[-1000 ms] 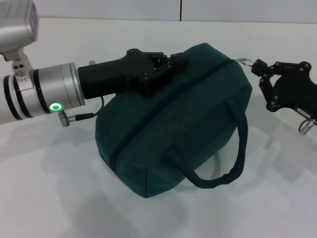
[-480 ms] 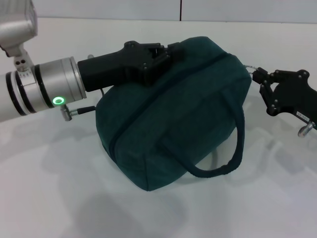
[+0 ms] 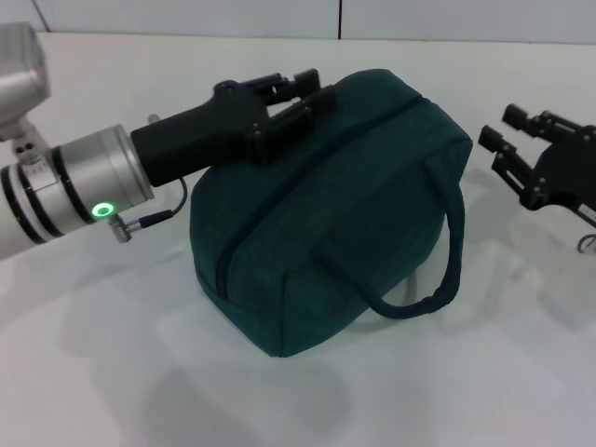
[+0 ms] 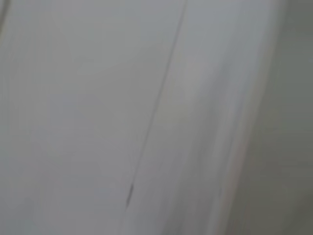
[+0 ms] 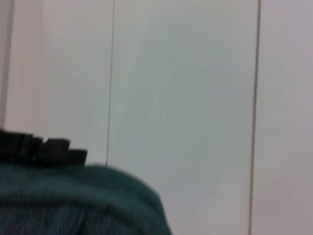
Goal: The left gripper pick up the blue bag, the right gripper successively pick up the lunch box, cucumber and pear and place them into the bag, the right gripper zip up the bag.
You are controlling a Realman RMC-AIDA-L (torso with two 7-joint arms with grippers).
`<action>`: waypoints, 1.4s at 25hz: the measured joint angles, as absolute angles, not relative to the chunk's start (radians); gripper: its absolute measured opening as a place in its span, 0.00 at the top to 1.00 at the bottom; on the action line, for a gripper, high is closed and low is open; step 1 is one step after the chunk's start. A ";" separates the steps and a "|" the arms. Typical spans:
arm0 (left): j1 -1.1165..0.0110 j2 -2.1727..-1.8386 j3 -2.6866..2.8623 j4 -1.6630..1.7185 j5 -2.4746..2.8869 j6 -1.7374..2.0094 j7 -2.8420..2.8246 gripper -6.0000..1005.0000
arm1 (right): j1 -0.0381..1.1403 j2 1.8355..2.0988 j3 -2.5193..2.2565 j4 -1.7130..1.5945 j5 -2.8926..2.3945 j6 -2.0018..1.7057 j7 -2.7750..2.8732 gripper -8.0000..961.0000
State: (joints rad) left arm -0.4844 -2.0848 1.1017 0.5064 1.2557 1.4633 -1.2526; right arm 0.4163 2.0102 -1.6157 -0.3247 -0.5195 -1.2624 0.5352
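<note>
The blue bag (image 3: 345, 205) rests on the white table (image 3: 102, 372), with its top zipper (image 3: 307, 177) closed along its length. One loop handle (image 3: 449, 265) hangs down the near side. My left gripper (image 3: 315, 88) lies against the bag's upper back edge, on the left. It also shows as black blocks above the teal fabric (image 5: 73, 200) in the right wrist view. My right gripper (image 3: 499, 128) is open, a short way to the right of the bag and not touching it. The lunch box, cucumber and pear are hidden from view.
White tabletop surrounds the bag in front and on both sides. A pale wall with a dark seam (image 3: 340, 19) runs behind the table. The left wrist view shows only a pale surface.
My right gripper has let go of the zipper ring pull, opened and drawn back to the right. The bag still rests on the table. My left gripper has shifted slightly left.
</note>
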 joint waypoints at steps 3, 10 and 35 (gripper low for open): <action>-0.461 -2.085 1.101 0.504 1.205 1.478 -1.206 0.80 | 0.406 2.009 -1.573 -0.325 -0.519 -1.311 0.549 0.77; -0.416 -2.082 1.101 0.504 1.170 1.631 -1.054 0.51 | 0.423 1.961 -1.568 -0.410 -0.692 -1.456 0.745 0.49; -0.238 -2.084 1.109 0.478 1.174 1.805 -0.783 0.14 | 0.435 1.985 -1.528 -0.537 -0.898 -1.583 0.807 0.29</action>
State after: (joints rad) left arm -0.2382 -2.0838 1.1088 0.4781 1.1743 1.8050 -0.7825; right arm 0.4348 1.9846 -1.5282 -0.5375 -0.8975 -1.5829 0.8074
